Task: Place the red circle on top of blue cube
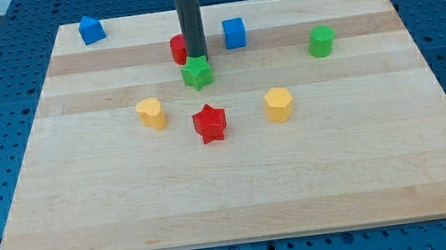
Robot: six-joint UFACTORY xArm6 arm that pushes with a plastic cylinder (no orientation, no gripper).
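red star closest, red circle tucked behind the rod

nearest the view's bottom sits a red star (209, 123), flanked by a yellow heart-like block (151, 113) to the view's left and a yellow hexagonal block (279, 103) to the view's right. above them a green star (197, 73) touches my tip (196, 59), which comes down just at its upper edge. the rod carries no pincer, so nothing is grasped. the red circle (178, 49) lies just left of the rod, partly hidden; it is round, so no long axis or heading can be made out. the blue cube (234, 33) stands near the rod's right, apart from the circle. counted: two red, two yellow, two green, two blue, including a green cylinder-like block (321, 41) and a blue block (92, 30) at top left. all look like smooth plastic on a pale wooden board (364, 176).
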